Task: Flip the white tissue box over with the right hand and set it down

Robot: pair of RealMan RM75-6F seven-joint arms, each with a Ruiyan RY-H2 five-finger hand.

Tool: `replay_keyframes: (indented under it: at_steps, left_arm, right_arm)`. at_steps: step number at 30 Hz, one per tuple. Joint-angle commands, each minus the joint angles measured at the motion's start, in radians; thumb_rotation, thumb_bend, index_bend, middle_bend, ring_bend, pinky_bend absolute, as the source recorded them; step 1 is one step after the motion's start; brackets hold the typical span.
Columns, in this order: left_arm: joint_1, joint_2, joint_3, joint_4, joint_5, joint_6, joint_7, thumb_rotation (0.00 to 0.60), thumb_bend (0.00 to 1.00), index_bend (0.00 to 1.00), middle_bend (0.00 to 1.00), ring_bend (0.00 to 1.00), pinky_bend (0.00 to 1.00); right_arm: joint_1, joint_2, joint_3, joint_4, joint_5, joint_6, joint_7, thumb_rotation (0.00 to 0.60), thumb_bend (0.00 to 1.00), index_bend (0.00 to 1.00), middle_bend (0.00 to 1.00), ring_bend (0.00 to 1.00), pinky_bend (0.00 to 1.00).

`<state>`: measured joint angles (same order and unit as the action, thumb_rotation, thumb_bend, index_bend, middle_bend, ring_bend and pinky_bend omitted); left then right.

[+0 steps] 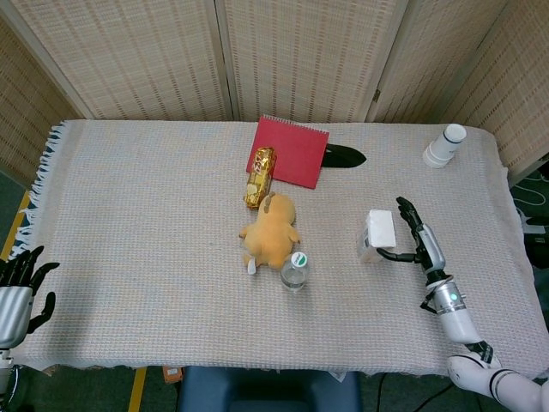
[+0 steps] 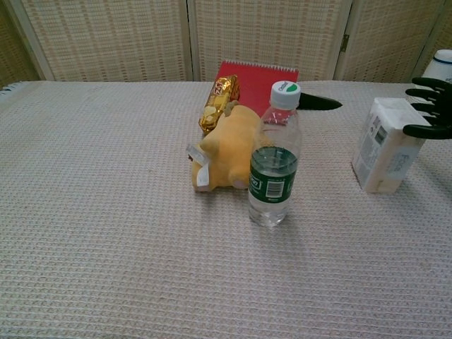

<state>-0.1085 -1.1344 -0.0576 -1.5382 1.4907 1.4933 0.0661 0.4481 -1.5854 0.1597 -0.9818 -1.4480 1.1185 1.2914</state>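
Observation:
The white tissue box (image 1: 378, 233) (image 2: 387, 152) stands on one end on the right part of the table, tipped to the right toward my right hand (image 1: 420, 240) (image 2: 431, 109). That hand is just right of the box with its fingers spread. Its thumb touches the box's upper right side, and the other fingers stay to the right of the box without closing. My left hand (image 1: 17, 287) hangs with fingers apart off the table's near left corner, holding nothing; the chest view does not show it.
A water bottle (image 1: 294, 270) (image 2: 274, 166) stands mid-table beside a yellow plush toy (image 1: 270, 230) (image 2: 226, 152). Behind them lie a gold snack pack (image 1: 260, 176), a red notebook (image 1: 290, 152) and a black object (image 1: 343, 156). A paper cup stack (image 1: 444, 144) stands far right.

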Motion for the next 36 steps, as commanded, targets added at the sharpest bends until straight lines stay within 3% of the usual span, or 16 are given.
replay_keyframes:
  at_steps: [1,7,9,13,17,23,29,36]
  left_arm:
    - [0.0,0.001,0.0,-0.001,0.001,0.001,0.001,0.6,0.51,0.25,0.0,0.0,0.11]
    - [0.002,0.004,0.0,-0.004,-0.001,0.002,-0.002,0.6,0.51,0.25,0.0,0.0,0.11]
    - [0.002,0.005,-0.001,-0.006,-0.003,0.0,-0.004,0.6,0.51,0.25,0.0,0.0,0.11]
    - [0.001,0.009,0.0,-0.011,-0.006,-0.004,0.003,0.6,0.51,0.25,0.0,0.0,0.1]
    - [0.002,0.013,0.0,-0.02,-0.012,-0.007,0.012,0.6,0.51,0.25,0.0,0.0,0.1]
    - [0.007,0.017,0.0,-0.028,-0.001,0.01,0.015,0.6,0.51,0.25,0.0,0.0,0.1]
    - [0.008,0.018,-0.003,-0.026,-0.011,0.008,0.013,0.6,0.51,0.25,0.0,0.0,0.1]
    - [0.006,0.016,-0.003,-0.023,-0.015,0.0,0.016,0.6,0.5,0.25,0.0,0.0,0.1]
  right_arm:
    - [-0.008,0.044,0.022,-0.074,0.005,0.044,-0.081,0.6,0.0,0.0,0.0,0.0,0.0]
    - [-0.049,0.196,0.061,-0.343,0.001,0.171,-0.376,0.6,0.0,0.0,0.0,0.0,0.0]
    - [-0.053,0.29,0.05,-0.467,-0.009,0.16,-0.554,0.6,0.0,0.0,0.0,0.0,0.0]
    - [-0.032,0.486,0.027,-0.721,0.066,0.033,-0.994,0.6,0.0,0.0,0.0,0.0,0.0]
    - [0.032,0.633,0.025,-0.926,0.284,-0.127,-1.314,0.6,0.0,0.0,0.0,0.0,0.0]
    - [0.155,0.715,0.005,-1.007,0.566,-0.254,-1.571,0.6,0.0,0.0,0.0,0.0,0.0]
    - [0.26,0.716,-0.015,-1.003,0.775,-0.277,-1.697,0.6,0.0,0.0,0.0,0.0,0.0]
    - [0.29,0.616,-0.003,-0.895,0.77,-0.232,-1.681,0.6,0.0,0.03,0.04,0.06,0.0]
